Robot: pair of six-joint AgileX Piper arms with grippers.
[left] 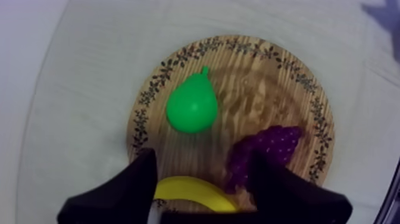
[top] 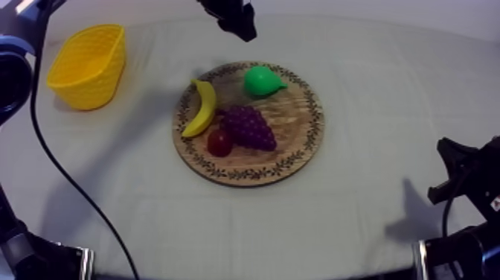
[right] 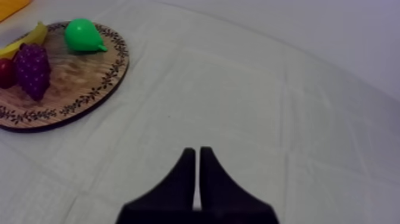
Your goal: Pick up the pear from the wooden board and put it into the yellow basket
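A green pear [top: 262,80] lies on the far part of the round wooden board [top: 297,141], free of the other fruit. My left gripper [top: 244,30] hangs above the table just beyond the board's far rim. In the left wrist view its fingers [left: 146,179] stand apart and open, with the pear [left: 191,107] ahead of them and nothing between them. The yellow basket [top: 85,63] stands at the far left. My right gripper [top: 450,173] rests low at the right, and its fingertips [right: 197,156] lie together in a narrow wedge, shut on nothing.
On the board beside the pear lie a banana [top: 201,108], a bunch of grapes [top: 248,125] and a small red fruit [top: 219,141]. The board [right: 77,89] is far off to the side of the right gripper.
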